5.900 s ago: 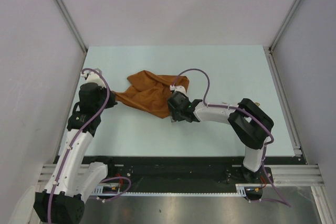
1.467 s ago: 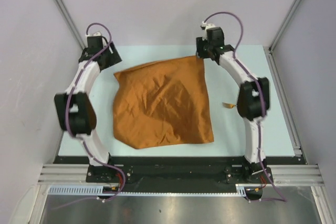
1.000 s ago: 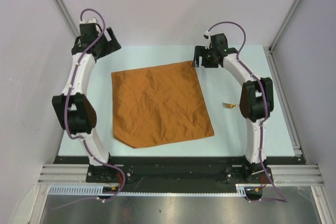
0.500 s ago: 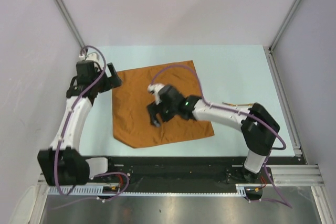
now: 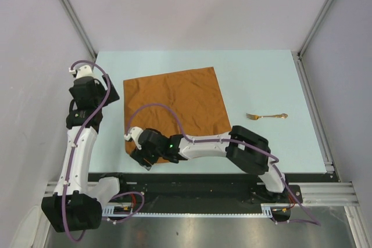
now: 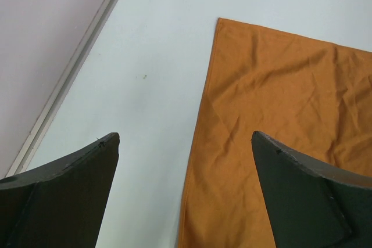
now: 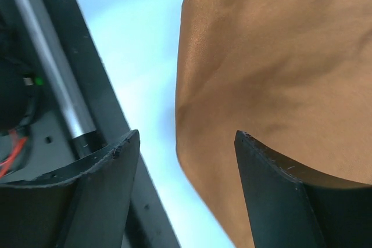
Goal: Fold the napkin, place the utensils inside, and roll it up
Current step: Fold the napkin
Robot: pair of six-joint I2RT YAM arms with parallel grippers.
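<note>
— Which claw is nearest you?
— My right claw (image 5: 141, 155). It sits at the near left corner of the napkin (image 5: 174, 100). Its fingers (image 7: 99, 190) are spread, one on the cloth side of the hem and one on the bare table (image 5: 261, 74) side. I can't tell whether they touch the cloth.
— And the other?
— My left claw (image 6: 185, 136) hangs further back, near the napkin's left edge. It is spread wide too and holds nothing.
— How does the napkin lie?
— Flat and unfolded, lightly creased, turned a little askew.
— The fork?
— The fork (image 5: 266, 116) lies on the table to the right of the napkin, well apart from it and from both claws.
</note>
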